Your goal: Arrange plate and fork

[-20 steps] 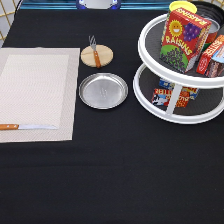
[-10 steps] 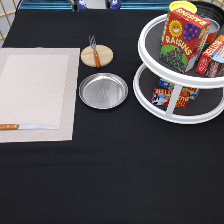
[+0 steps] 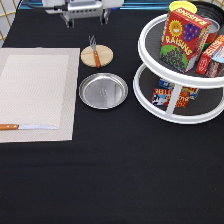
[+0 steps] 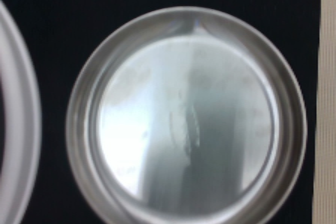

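Note:
The silver plate (image 3: 103,90) lies on the black cloth just to the right of the placemat, and it fills the wrist view (image 4: 187,115). The fork (image 3: 94,50) rests across a small pale wooden disc (image 3: 97,56) just above the plate in the exterior view, tines pointing toward the exterior view's top. My gripper (image 3: 86,21) hangs at the top edge of the exterior view, beyond the fork and disc. It is open, holds nothing and touches nothing.
A beige placemat (image 3: 35,92) covers the exterior view's left, with a wooden-handled knife (image 3: 25,127) along its lower edge. A white two-tier turntable (image 3: 150,100) with a raisin box (image 3: 181,37) and other packets stands at the right.
My gripper has come further into the exterior view at the top edge. The plate, fork, disc and knife have not moved.

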